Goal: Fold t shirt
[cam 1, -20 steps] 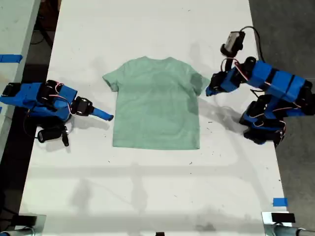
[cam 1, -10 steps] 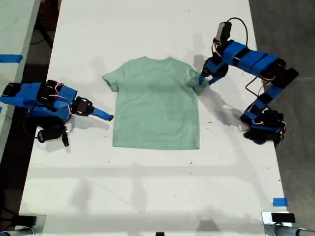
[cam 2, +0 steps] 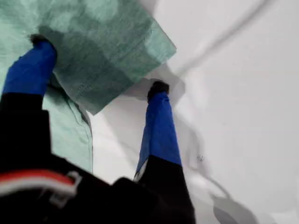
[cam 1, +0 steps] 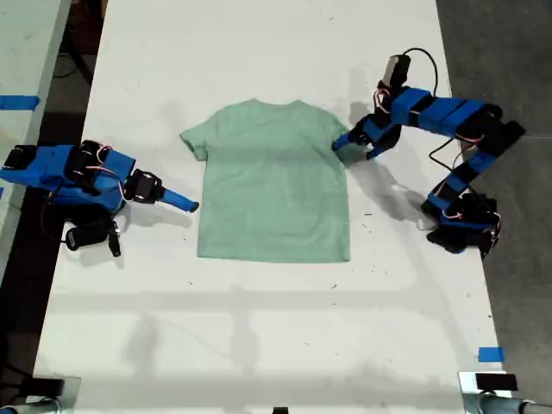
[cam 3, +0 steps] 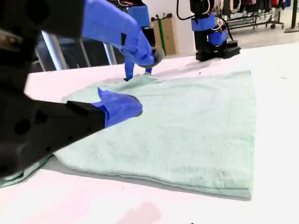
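1. My first gripper (cam 1: 352,147), on the arm at the exterior view's right, reaches forward and low; jaws parted, one fingertip (cam 2: 159,87) down.
2. My second gripper (cam 1: 183,203), at the exterior view's left, lies low and level, jaws apart.

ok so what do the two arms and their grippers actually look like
Both arms are built from bright blue segments joined by black motor blocks, with thin red, white and black wires looping between joints. My first gripper has two slim blue fingers with dark tips on a black body carrying a red-and-white marking, and a small camera with a black cable rides above it. My second gripper has blue, rounded fingers on a black body.
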Tool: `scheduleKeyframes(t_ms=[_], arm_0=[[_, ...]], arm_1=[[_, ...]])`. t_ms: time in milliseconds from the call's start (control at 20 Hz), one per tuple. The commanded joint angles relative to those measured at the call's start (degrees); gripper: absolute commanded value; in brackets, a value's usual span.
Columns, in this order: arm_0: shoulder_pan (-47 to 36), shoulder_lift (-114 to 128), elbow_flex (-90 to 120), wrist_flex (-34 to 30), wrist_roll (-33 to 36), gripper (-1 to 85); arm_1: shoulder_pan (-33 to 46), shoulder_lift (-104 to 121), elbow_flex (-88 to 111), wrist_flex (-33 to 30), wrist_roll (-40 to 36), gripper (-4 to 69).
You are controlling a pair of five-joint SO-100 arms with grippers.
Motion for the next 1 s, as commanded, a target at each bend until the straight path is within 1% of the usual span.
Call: scheduleKeyframes(t_ms=[0,100,350,550,600,650,700,750,800,950], arm_0=[[-0.3,0.3,1.1,-1.2,-0.3,12.8],[-0.3,0.3,1.1,-1.2,-0.3,12.8],[-0.3,0.3,1.1,-1.2,-0.3,12.8],[-0.3,0.3,1.1,-1.2,-0.3,12.8],[-0.3,0.3,1.1,-1.2,-0.3,12.8],[-0.3,0.3,1.1,-1.2,-0.3,12.8],[-0.3,0.3,1.1,-1.2,-0.3,12.8],[-0.3,0.3,1.1,-1.2,-0.3,12.8],[-0.3,0.3,1.1,-1.2,-0.3,12.8],[-0.3,0.3,1.1,-1.2,-0.3,12.8]], arm_1=[[0.4,7.7,5.5,-5.6,2.5,37.7],[-0.4,10.0,9.7,-10.6,4.0,33.0],[-1.1,9.5,11.3,-17.2,4.7,19.0],[-0.8,5.4,11.0,-19.7,5.4,17.7],[-0.8,4.6,10.9,-20.0,5.7,16.7],[-0.9,4.0,10.9,-20.0,6.0,13.9],[-1.0,4.0,10.8,-19.8,6.2,2.4],[-1.1,4.2,10.5,-19.2,6.2,0.2],[-1.1,4.3,9.2,-17.8,6.2,0.2],[-2.4,4.3,1.3,-10.7,5.3,0.2]])
